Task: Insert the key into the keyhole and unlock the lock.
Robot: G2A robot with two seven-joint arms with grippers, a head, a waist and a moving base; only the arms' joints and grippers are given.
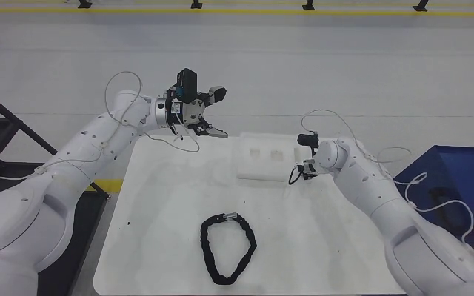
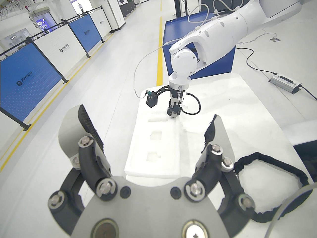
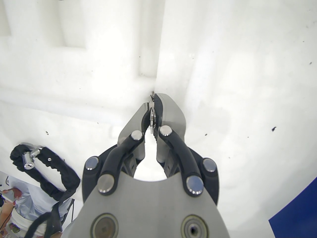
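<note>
Foam block (image 3: 74,80); key (image 3: 152,117) half-hidden between fingers (image 3: 173,116)

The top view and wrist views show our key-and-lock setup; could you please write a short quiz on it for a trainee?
1. Fill in: the chain lock lies on the ____.
2. True or false: the left gripper is shut.
3. The right gripper is shut on: A the key; B the chain lock; C nothing.
Key: 1 table; 2 false, it is open; 3 A.
</note>
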